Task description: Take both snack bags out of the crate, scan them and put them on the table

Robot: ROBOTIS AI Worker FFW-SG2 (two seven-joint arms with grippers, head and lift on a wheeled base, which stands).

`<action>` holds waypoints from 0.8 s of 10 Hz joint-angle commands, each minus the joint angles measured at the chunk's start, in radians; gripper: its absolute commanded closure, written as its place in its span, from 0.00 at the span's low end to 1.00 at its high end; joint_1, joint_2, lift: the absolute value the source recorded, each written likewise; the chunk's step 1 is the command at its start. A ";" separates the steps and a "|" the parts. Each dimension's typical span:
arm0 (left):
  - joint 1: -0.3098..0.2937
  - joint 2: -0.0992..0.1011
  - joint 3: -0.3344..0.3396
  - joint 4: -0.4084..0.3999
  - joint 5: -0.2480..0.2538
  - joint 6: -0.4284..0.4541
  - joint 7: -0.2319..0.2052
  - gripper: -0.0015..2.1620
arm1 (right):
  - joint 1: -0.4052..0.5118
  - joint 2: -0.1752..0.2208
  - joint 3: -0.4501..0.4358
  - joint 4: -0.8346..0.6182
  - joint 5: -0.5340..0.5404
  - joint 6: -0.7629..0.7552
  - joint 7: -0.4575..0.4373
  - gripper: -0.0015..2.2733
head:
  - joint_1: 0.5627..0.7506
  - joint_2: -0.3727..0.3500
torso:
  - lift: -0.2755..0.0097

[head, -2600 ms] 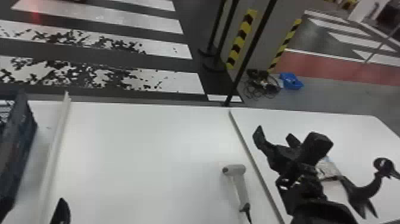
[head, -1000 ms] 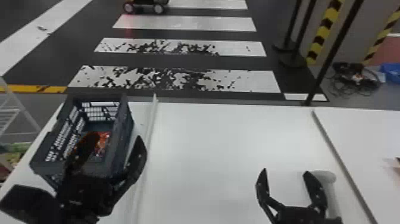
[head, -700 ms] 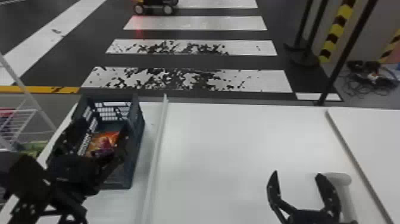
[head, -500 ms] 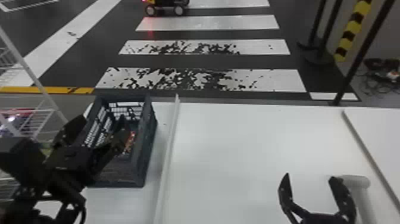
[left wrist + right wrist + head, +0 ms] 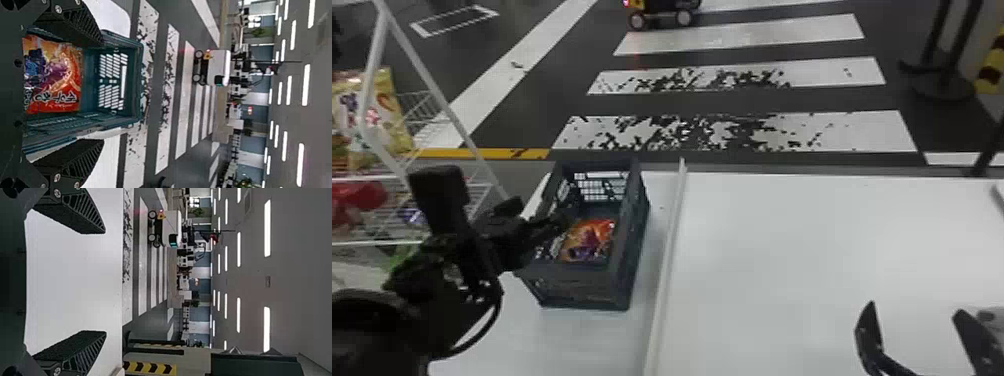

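The step in hand looks to be fetching the shiny orange-and-purple snack bag (image 5: 589, 240), which lies inside the dark blue-grey plastic crate (image 5: 632, 250) with latticed walls; the next move calls for dipping the black left gripper (image 5: 102, 92) down to it, closing on the film and lifting it out for scanning. The left arm comes in from the side of the head view, wrist beside the crate, its gripper's fingers apart near the opening, while the black right gripper (image 5: 105, 281) is above the white table (image 5: 782, 250), fingers also spread and empty
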 commanded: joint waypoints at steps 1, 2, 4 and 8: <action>-0.105 0.033 0.001 0.036 0.018 0.204 0.001 0.06 | 0.004 0.000 0.001 0.002 0.002 0.000 0.002 0.04 | 0.70 0.87 | 0.64; -0.140 0.047 -0.002 0.062 0.018 0.229 0.001 0.06 | 0.006 0.000 0.001 0.002 0.002 0.003 0.003 0.04 | 0.70 0.88 | 0.64; -0.246 0.056 -0.033 0.155 0.029 0.293 -0.010 0.06 | 0.006 0.000 0.002 0.002 0.003 0.009 0.006 0.04 | 0.70 0.89 | 0.64; -0.433 0.079 -0.137 0.365 0.018 0.358 -0.019 0.06 | 0.009 -0.004 0.004 0.004 0.002 0.028 0.011 0.04 | 0.70 0.87 | 0.64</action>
